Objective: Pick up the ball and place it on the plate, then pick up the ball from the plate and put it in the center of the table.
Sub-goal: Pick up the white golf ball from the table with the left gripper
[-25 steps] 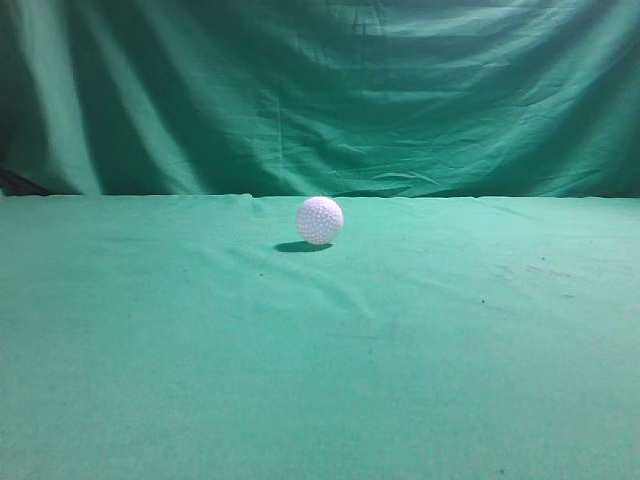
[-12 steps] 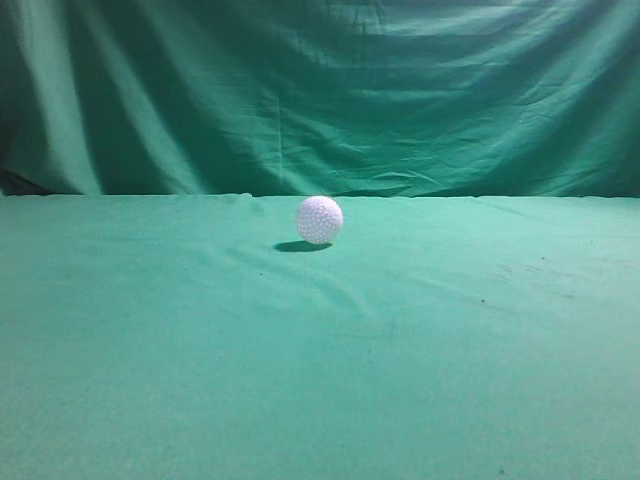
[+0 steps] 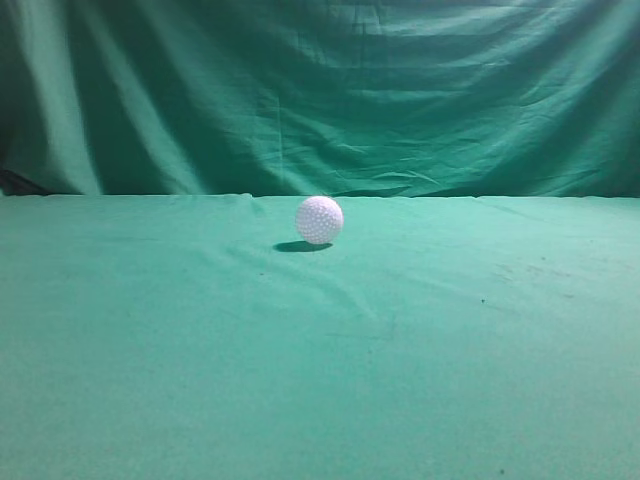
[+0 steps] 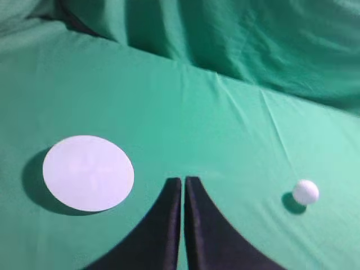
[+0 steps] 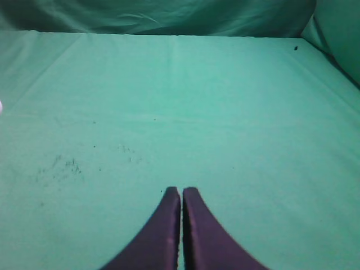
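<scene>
The white dimpled ball [image 3: 319, 220] rests on the light green table [image 3: 320, 380] near its middle in the exterior view. In the left wrist view the ball [image 4: 305, 192] lies to the right, and a round white plate [image 4: 88, 172] lies to the left on the cloth. My left gripper [image 4: 183, 180] is shut and empty, above the cloth between plate and ball. My right gripper [image 5: 181, 190] is shut and empty over bare table [image 5: 180, 112]. Neither gripper shows in the exterior view, nor does the plate.
A darker green backdrop cloth [image 3: 320, 95] hangs behind the table. Small dark specks [image 5: 62, 166] mark the cloth on the right arm's side. The backdrop folds [image 4: 236, 39] rise beyond the plate and ball.
</scene>
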`<state>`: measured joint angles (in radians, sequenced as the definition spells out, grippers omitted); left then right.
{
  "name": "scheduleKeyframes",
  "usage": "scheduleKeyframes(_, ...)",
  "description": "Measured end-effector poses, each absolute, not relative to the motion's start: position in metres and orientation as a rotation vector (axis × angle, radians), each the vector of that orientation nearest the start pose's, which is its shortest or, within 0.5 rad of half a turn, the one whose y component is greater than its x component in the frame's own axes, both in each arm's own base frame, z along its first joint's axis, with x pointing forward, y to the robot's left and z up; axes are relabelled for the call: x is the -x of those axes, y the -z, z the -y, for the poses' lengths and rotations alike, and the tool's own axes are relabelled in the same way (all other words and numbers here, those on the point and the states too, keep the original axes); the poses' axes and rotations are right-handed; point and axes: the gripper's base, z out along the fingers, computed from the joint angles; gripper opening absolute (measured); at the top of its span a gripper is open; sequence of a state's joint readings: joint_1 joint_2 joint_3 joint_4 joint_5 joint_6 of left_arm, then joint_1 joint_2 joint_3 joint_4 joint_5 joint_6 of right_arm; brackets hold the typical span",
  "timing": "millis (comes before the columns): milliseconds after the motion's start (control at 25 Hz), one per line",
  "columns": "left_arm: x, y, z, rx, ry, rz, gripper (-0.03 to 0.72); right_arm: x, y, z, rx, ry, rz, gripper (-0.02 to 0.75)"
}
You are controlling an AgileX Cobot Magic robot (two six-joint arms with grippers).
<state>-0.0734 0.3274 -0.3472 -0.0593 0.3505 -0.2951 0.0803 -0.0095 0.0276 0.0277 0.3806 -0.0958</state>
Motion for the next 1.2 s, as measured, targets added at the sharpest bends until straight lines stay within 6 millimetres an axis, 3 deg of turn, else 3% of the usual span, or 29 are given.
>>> scheduleKeyframes(240,-0.105,-0.284,0.028,-0.144,0.308,-2.024,0.000,-0.052,-0.170,-0.005,0.148,-0.017,-1.876,0.000)
scheduleKeyframes(400,-0.143,-0.288,0.044,-0.362,0.380,-2.168,0.000,-0.052,-0.170,-0.005,0.148,-0.017,-1.876,0.000)
scheduleKeyframes(640,-0.197,-0.294,0.060,-0.527,0.418,-2.258,0.000,-0.052,-0.170,-0.005,0.148,-0.017,-1.876,0.000)
scheduleKeyframes(840,-0.238,-0.292,0.097,-0.710,0.453,-2.256,0.000,-0.052,-0.170,-0.005,0.148,-0.017,-1.876,0.000)
scheduleKeyframes(1200,-0.319,-0.264,0.160,-0.946,0.471,-2.322,0.000,-0.052,-0.170,-0.005,0.148,-0.017,-1.876,0.000)
